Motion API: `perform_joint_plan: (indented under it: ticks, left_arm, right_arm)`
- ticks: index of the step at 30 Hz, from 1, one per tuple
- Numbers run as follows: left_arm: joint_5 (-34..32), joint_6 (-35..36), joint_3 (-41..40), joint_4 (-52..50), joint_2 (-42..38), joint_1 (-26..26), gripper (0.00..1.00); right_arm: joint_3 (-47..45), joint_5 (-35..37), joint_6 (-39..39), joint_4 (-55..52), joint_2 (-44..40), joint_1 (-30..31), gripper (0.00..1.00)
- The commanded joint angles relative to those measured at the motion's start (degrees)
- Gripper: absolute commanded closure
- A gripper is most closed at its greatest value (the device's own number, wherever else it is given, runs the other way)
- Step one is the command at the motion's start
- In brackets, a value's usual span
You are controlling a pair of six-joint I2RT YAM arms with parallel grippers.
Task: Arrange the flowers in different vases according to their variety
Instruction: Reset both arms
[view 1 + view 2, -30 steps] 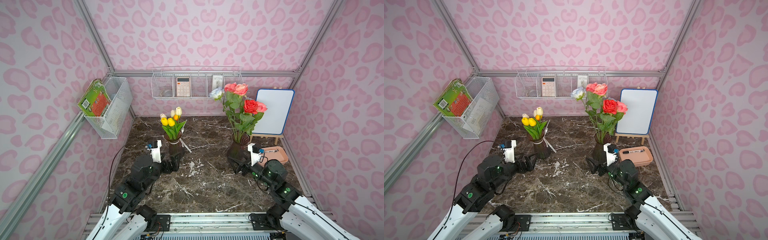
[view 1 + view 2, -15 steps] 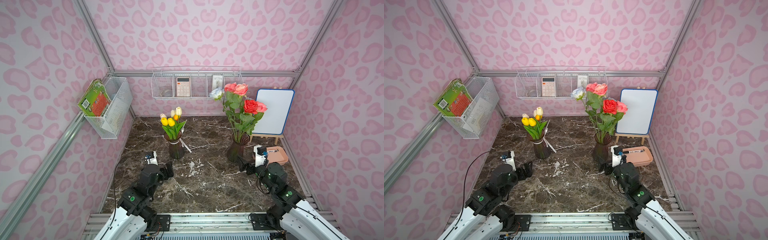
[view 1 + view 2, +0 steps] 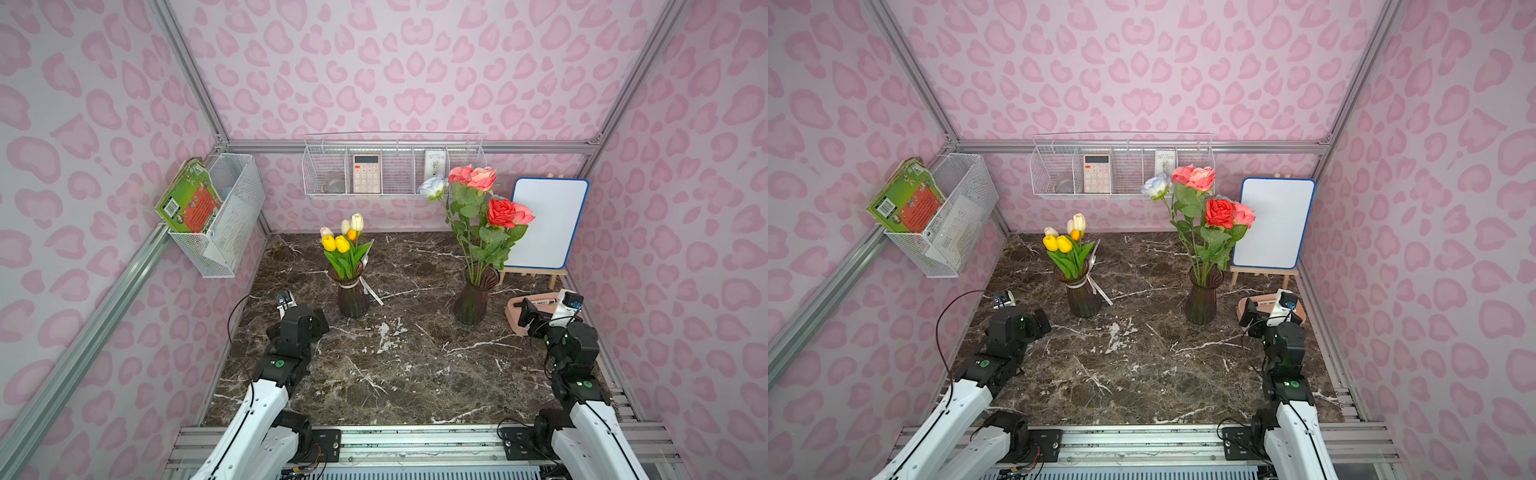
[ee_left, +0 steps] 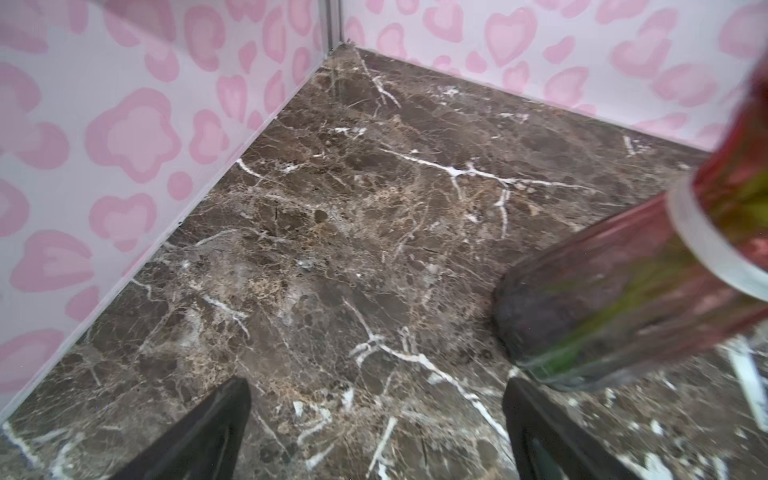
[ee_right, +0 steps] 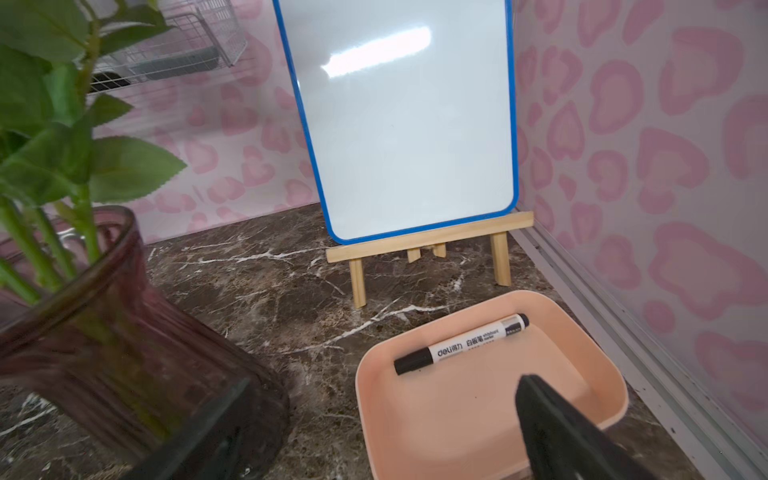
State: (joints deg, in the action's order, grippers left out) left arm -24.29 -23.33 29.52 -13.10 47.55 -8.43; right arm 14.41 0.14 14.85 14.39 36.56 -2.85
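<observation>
Yellow, orange and cream tulips (image 3: 343, 245) stand in the dark ribbed vase with a white ribbon (image 3: 352, 297), seen in both top views. Pink, red and white roses (image 3: 478, 208) fill the other ribbed vase (image 3: 473, 297). My left gripper (image 3: 318, 322) hangs low and open just left of the ribbon vase (image 4: 615, 291), holding nothing; in its wrist view (image 4: 376, 390) only marble lies between the fingers. My right gripper (image 3: 530, 316) is open and empty over the near edge of a pink tray (image 5: 457, 415), right of the rose vase (image 5: 104, 332).
A black whiteboard marker (image 5: 461, 345) lies in the tray. A blue-framed whiteboard (image 3: 548, 224) stands on a wooden easel at the back right. Wire baskets hang on the back wall (image 3: 395, 166) and the left wall (image 3: 224, 216). The floor is brown marble (image 3: 395, 365).
Both arms have drawn back from the vases. The left gripper slid away to the left front, the right one swung right to the tray. The flowers and vases stayed put.
</observation>
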Motion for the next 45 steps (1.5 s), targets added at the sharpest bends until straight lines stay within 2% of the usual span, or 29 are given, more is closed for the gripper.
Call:
perform_joint_plan:
  ticks: [1,5,10,14,16,19,23,28,31,34,35,38,40,41,42,45]
  left_arm:
    - [2.4,4.3,0.0,8.8,4.0,3.7,0.01]
    - [10.0,5.7,0.6,14.8,10.9,10.3,0.01]
    - [14.3,7.5,-0.5,22.9,21.1,15.0,0.01]
    - [21.1,11.8,-2.5,30.4,23.8,15.3,0.01]
    - [22.3,13.1,-3.7,34.9,24.0,15.2,0.01]
    - [24.4,14.6,-6.5,44.7,26.6,15.2,0.01]
    - [29.0,17.4,-5.6,47.7,29.9,13.7,0.01]
    - [25.5,21.2,-1.4,42.4,32.1,9.2,0.01]
    - [24.6,22.1,-0.7,43.2,33.4,9.0,0.01]
    - [23.4,22.4,-4.0,51.2,34.6,9.0,0.01]
    - [24.3,23.5,-4.5,53.4,35.4,9.0,0.01]
    - [29.3,25.3,-2.4,51.3,38.2,9.0,0.01]
    - [33.1,28.1,-3.5,57.1,41.8,9.0,0.01]
    - [33.6,28.2,-5.1,60.7,42.1,9.1,0.01]
    - [33.9,28.3,-5.3,62.2,42.8,9.0,0.01]
    - [34.0,28.3,-5.3,61.9,42.6,9.1,0.01]
  right_arm:
    - [-1.4,-1.5,1.2,12.1,3.4,-1.3,0.01]
    - [-4.5,0.3,0.6,24.4,9.5,-1.3,0.01]
    - [-8.1,2.4,-2.3,38.8,18.5,-1.4,0.01]
    - [-9.9,2.7,-4.2,45.8,23.2,-1.3,0.01]
    - [-9.9,2.3,-4.6,46.9,25.4,-1.3,0.01]
    - [-11.5,2.4,-5.4,54.6,30.5,-0.9,0.01]
    - [-12.6,3.2,-8.3,65.8,38.0,1.7,0.01]
    - [-9.8,6.3,-13.4,58.1,36.4,6.7,0.01]
    - [-10.7,10.0,-12.8,63.6,38.9,6.7,0.01]
    - [-12.0,11.4,-13.1,69.1,41.5,6.2,0.01]
    - [-12.0,10.8,-12.3,70.7,43.3,5.1,0.01]
    - [-11.9,7.5,-11.7,77.1,49.2,3.7,0.01]
    - [-10.7,4.1,-13.4,79.6,53.8,3.6,0.01]
    - [-9.6,3.9,-14.0,78.3,54.1,4.0,0.01]
    - [-7.3,3.8,-13.7,71.1,52.4,4.0,0.01]
    - [-1.0,2.5,-13.7,58.1,52.0,3.7,0.01]
